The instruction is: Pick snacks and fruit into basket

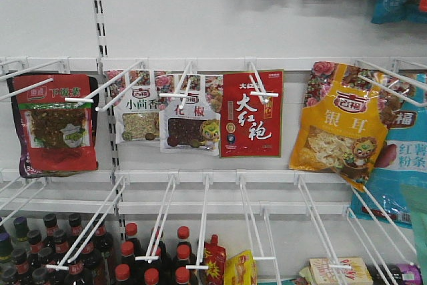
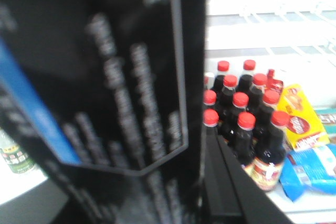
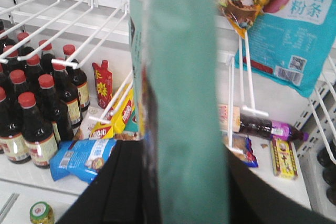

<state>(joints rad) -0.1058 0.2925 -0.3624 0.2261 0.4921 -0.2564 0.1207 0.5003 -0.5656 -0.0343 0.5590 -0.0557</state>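
A black pouch (image 2: 105,77) with blurred pale lettering and a blue stripe at its left edge fills the left and middle, very close to the camera. To its right, dark bottles (image 2: 241,124) with red caps stand packed together on a white shelf (image 2: 315,211). Just beside them lie a yellow packet (image 2: 299,116) and, nearer, a blue packet (image 2: 310,169). White wire hooks (image 2: 273,11) cross the top right. A green-labelled bottle (image 2: 13,153) shows at lower left.

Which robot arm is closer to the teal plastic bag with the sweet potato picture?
Right, probably. Its end effector, gripping a pale green plastic pouch, sits below-left of the teal bag; the left end effector is by the red-capped dark bottles, bag out of view.
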